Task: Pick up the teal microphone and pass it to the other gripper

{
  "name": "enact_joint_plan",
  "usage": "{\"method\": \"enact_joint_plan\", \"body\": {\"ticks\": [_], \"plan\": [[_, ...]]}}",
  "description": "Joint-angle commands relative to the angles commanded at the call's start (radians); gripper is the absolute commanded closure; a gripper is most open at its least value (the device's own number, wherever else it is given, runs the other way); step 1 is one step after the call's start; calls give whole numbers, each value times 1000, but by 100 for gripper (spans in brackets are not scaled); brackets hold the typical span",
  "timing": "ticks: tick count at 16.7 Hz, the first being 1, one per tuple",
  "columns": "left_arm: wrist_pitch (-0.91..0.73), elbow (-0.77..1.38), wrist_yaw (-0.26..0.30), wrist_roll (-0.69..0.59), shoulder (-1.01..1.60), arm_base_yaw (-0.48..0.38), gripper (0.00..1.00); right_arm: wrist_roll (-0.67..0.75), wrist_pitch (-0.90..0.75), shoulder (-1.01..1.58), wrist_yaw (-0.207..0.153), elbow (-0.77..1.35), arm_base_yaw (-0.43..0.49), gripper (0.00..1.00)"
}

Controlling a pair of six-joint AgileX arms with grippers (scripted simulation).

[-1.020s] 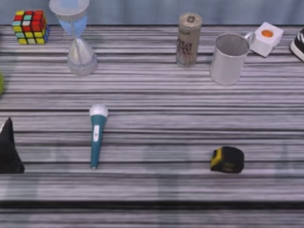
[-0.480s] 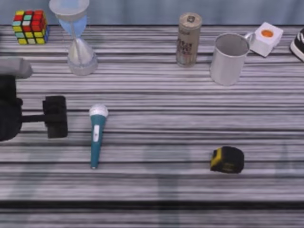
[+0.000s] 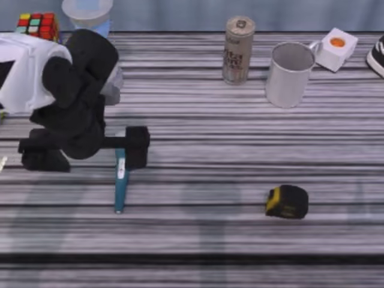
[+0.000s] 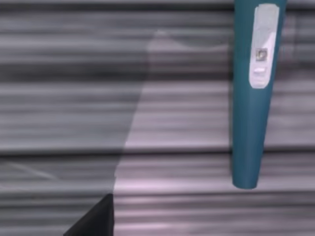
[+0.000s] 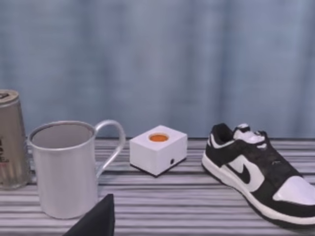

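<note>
Grey-and-white striped table (image 3: 240, 240) below a pale blue curtain-like backdrop (image 5: 157, 59), softly and evenly lit.

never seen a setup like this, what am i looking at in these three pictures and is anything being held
This is a simulated two-armed AgileX robot at a striped table. One picture looks down from above; the other two come from cameras on each arm's wrist.

From above, the left arm's black pincer is over the head end of the teal microphone, which lies flat on the table. Nothing looks lifted, and I cannot tell whether the pincer has closed. The left wrist picture shows the microphone's handle close up.

The right arm is out of the overhead view; its wrist camera faces the metal mug, a white box and a sneaker. Also on the table: a drink can, tape measure and colour cube.
</note>
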Motion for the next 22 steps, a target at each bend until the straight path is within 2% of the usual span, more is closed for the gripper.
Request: {"method": "enact_joint_plan", "body": {"ticks": [4,11,19,22], "plan": [[-64,78,-3,-30,115,-29,0,0,0,0,0,0,0,0],[-48,71,-2,-29,128,-25,0,0,0,0,0,0,0,0],[261,-34,0,-17,328,-19,0,0,0,0,0,0,0,0],[292,-45,0,-16,352,-18,0,0,0,0,0,0,0,0]]}}
